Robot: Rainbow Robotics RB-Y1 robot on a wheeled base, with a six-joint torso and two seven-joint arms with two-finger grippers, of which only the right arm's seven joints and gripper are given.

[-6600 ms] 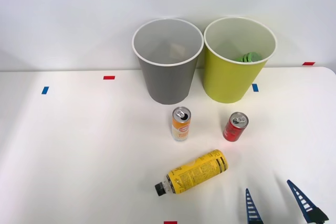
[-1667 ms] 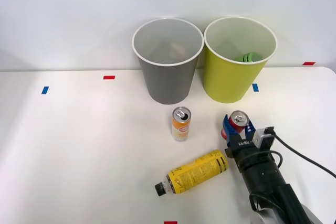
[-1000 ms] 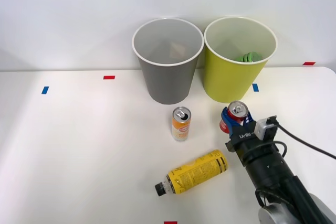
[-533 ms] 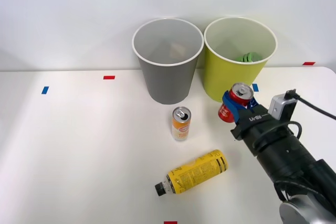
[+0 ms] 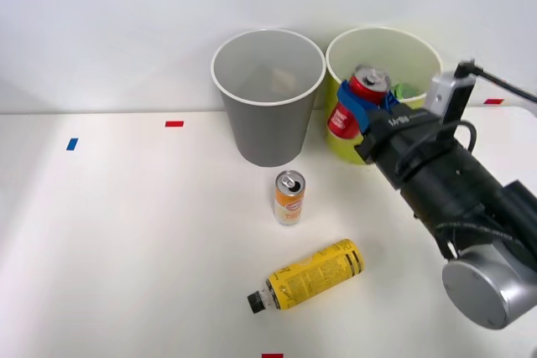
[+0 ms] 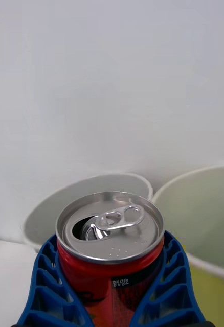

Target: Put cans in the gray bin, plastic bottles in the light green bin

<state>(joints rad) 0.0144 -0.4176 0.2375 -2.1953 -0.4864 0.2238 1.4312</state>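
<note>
Yellow plastic bottle (image 5: 309,275) lies on its side nearest us on the worktop (image 5: 126,232); we judge it light and liable to roll, best taken across its middle. Beyond it the orange-and-white can (image 5: 289,197) stands upright, thin-walled, open-topped, probably empty, so we would squeeze its sides gently. Our right pincer (image 5: 359,106) is clamped around the red can (image 6: 111,250), held aloft and slightly tilted in front of the light green bin (image 5: 419,52). The gray bin (image 5: 267,132) stands just beside, touching or nearly touching that one.
</note>
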